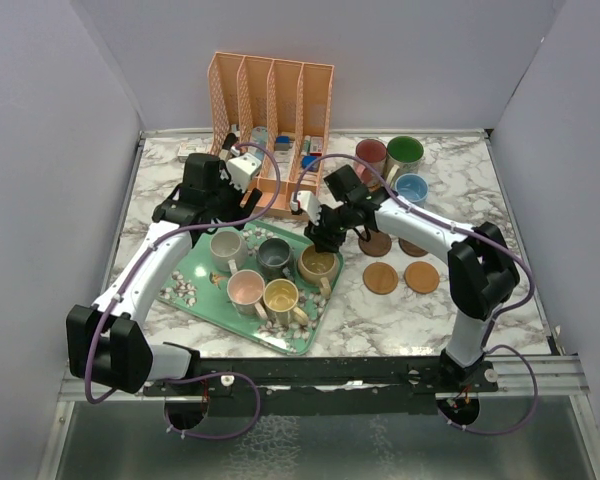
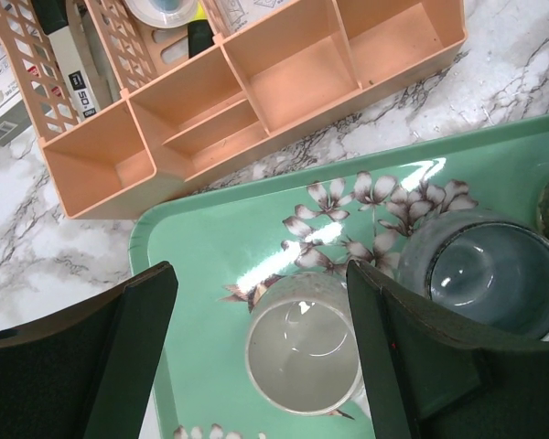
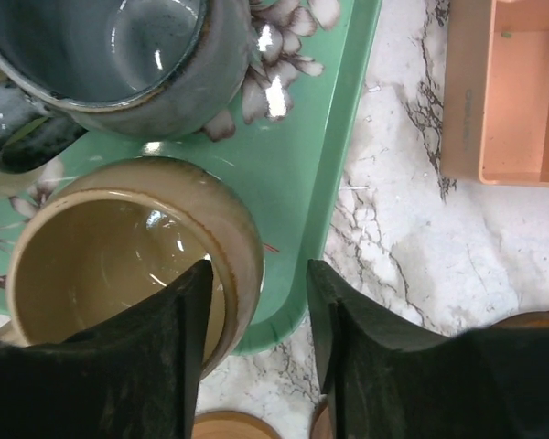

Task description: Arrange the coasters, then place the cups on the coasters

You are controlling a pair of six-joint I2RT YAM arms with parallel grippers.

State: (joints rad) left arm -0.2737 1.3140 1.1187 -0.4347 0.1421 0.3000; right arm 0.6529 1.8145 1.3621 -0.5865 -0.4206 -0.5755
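Rim pinch on the tan mug [image 3: 119,265] looks like the step in hand. Right gripper [image 3: 259,274] hangs over it w/ one finger above the mug's inside and the other outside the wall. Jaws stand part-way apart. A strip of green floral tray [image 3: 343,110] shows between the outer finger and the wall, so nothing is grasped yet. The mug sits lower left in the right wrist view, on the tray near its edge, w/ the grey-blue mug [image 3: 119,55] just beside it at upper left.

To do it well, probably:
- Go low enough that the pads catch wall below the lip.
- Pinch square.
- Lift straight up to clear the tray's raised rim before going sideways.
- The dark handle at the left edge is near, so no swing that way.

Coasters [image 1: 380,277] lie on the marble at centre right of the top view, near the tray. The light-brown ones look bare, so it's a short carry; set down flat, centred on the disc.

Left gripper [image 2: 259,274] is spread wide, holding nothing, well above the cream mug [image 2: 304,352] at bottom centre of its view. The finger at frame right is well above the rim; re-centre before any squeeze.
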